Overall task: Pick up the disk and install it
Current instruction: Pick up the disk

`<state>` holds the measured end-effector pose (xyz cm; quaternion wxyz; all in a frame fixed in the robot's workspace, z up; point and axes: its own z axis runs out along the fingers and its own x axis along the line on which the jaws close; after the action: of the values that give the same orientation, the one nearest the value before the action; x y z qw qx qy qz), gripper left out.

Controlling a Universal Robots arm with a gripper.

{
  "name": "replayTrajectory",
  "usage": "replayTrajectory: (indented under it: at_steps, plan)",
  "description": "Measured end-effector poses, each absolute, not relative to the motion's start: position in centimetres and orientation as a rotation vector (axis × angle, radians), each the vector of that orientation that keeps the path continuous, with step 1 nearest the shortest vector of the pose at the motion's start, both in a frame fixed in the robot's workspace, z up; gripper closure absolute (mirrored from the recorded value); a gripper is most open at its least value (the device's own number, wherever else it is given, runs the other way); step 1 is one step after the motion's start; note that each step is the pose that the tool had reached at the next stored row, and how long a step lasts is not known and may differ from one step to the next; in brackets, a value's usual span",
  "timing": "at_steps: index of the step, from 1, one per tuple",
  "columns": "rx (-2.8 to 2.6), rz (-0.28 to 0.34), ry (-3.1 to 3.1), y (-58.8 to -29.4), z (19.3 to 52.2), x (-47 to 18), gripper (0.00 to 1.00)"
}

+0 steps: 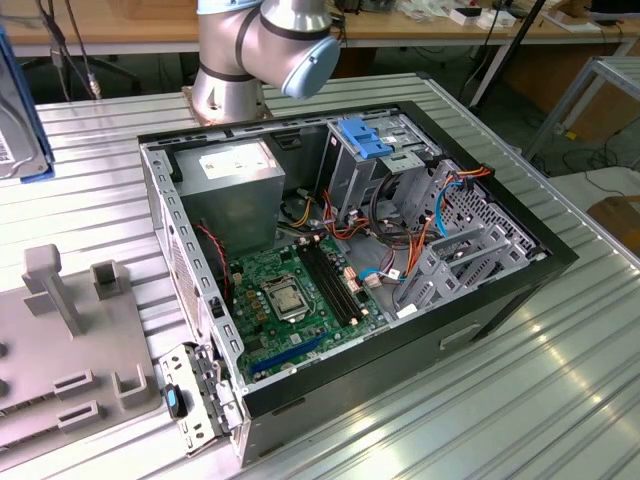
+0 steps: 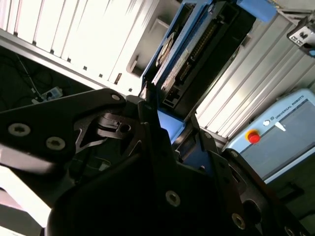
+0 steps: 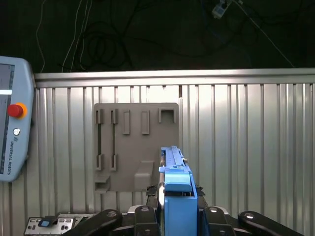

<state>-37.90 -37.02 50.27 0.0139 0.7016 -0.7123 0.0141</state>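
Well, starting at the far left edge of the exterior view, the disk (image 1: pixel 14 110) hangs upright above the ribbed table (image 1: pixel 480 400), with just a slice of its silver face and blue rail showing. To my eye it sits clear of the grey fixture (image 1: pixel 60 340) in the lower left corner, and I can see the gap itself. In the first wrist view the gripper (image 3: pixel 177 219) is clamped on the disk's near end, a dark finger (image 3: pixel 142 216) against each side of the blue rail. The disk's long axis runs straight out from the fingers toward the fixture plate beyond, so it is carried edge-on as an extension of the tool, not across it. The second wrist view agrees, with dark linkages closed around the blue frame. Toward the middle of the exterior view, the arm's base (image 1: pixel 255 50) stands at the top centre, behind the open computer case (image 1: pixel 350 260), which lies on its side with the motherboard (image 1: pixel 295 295) facing up. Right of centre, in the upper part of the case, is the drive cage (image 1: pixel 375 140) with its blue tabs. What matters is that the disk is well apart from the cage, off to the exterior view's left, with the power supply box (image 1: pixel 235 180) and the case wall between them. I judge the job about half done: the disk is in hand but not seated.
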Motion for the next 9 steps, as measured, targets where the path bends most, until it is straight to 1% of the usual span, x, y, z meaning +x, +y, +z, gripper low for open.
replayTrajectory:
  at_steps: [9]
  plan:
    - [2.185,0.044,-2.218,-37.0,50.3,-32.6,0.63]
